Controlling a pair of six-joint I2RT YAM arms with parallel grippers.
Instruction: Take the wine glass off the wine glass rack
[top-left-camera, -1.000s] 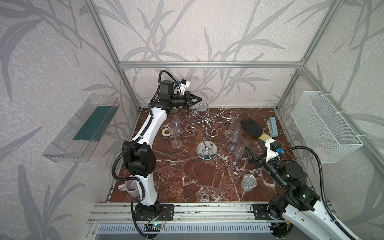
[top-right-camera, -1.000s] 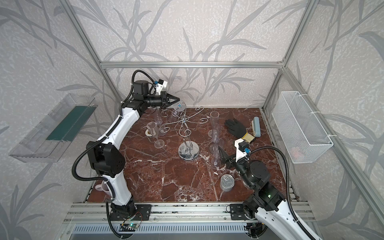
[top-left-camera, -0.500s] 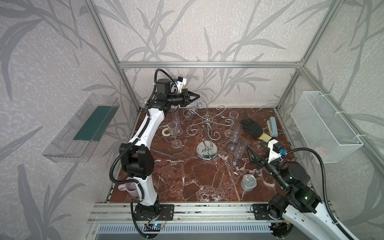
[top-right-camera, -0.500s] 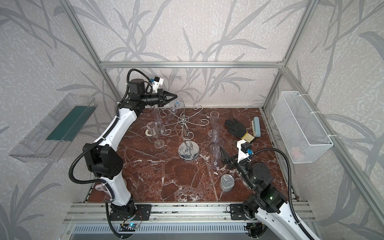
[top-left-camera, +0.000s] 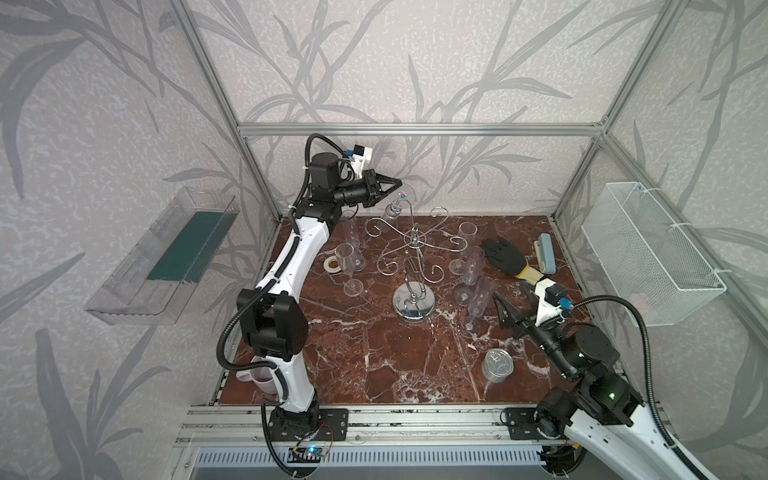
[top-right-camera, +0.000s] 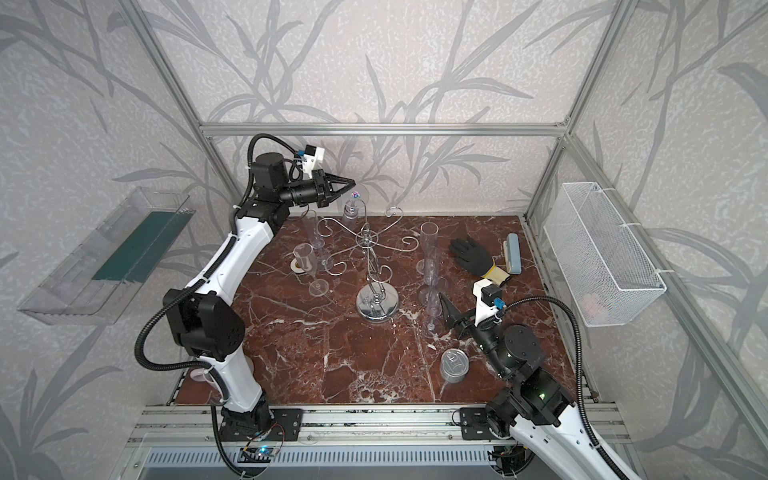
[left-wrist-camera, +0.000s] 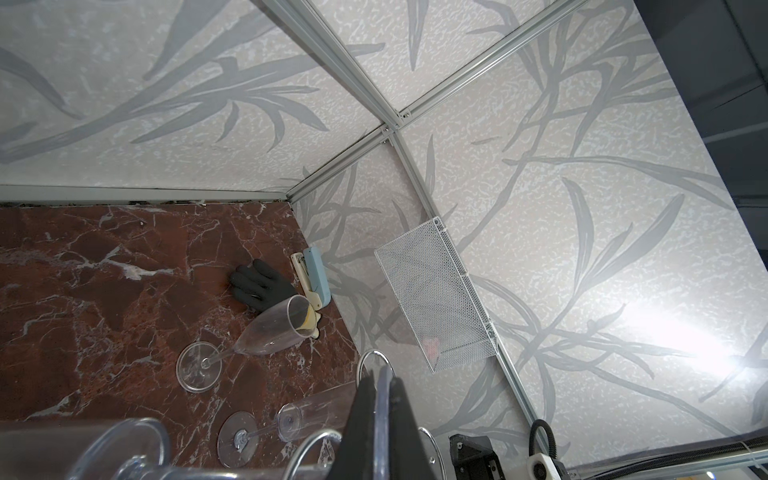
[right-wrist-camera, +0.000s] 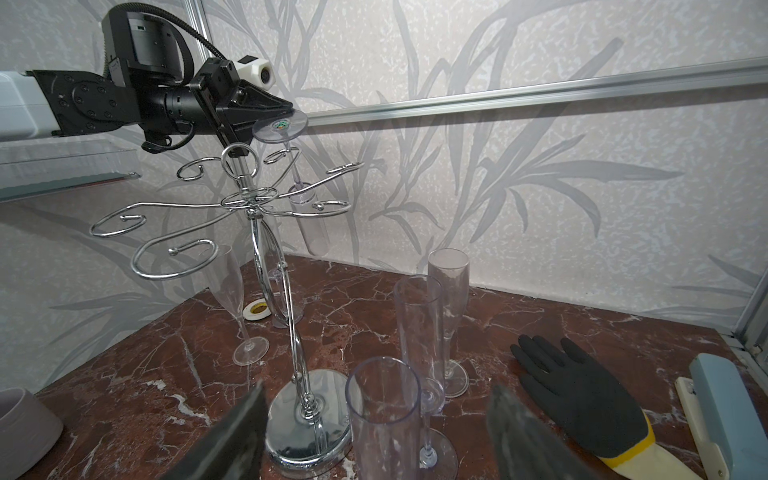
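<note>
Left claw (top-left-camera: 397, 185) clamped on the hanging wine glass (top-left-camera: 392, 211)
The right wrist view shows its stem at a rear curl of the six-armed wine glass rack (top-left-camera: 413, 243), bowl down. Five flutes (top-left-camera: 344, 254) stand on the surface (top-left-camera: 374, 353), two left, three right. Right claw (top-left-camera: 512, 305) apart, empty.

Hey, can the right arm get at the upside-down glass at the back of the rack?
Probably not cleanly. Three upright flutes stand in front of the open right gripper, the wine glass rack's arms lie beyond them, and the left gripper is shut on the foot of that wine glass.
</note>
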